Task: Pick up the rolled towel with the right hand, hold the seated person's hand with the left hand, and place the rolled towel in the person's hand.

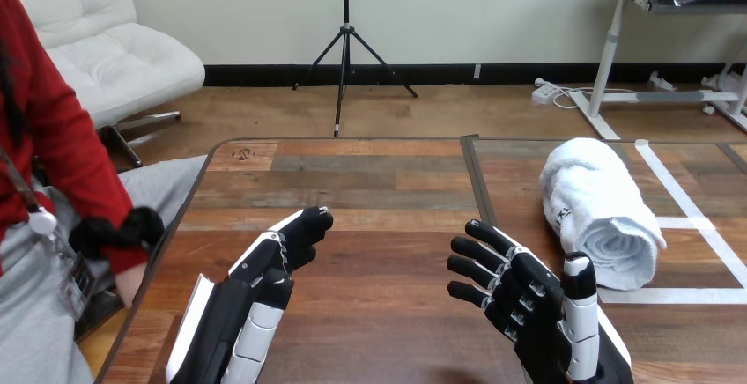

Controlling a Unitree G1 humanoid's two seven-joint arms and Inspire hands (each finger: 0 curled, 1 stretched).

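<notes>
Over at the right of the table (370, 181), the rolled towel (603, 212) lies on its side among strips of white tape (683, 199). The right hand (528, 300) hovers just beside its near end, not touching, fingers spread and loosely bent, holding nothing. The left hand (264, 269) has its fingers together, nearly straight and empty, apart from the person's red sleeve (62, 155) past the table's left edge.
</notes>
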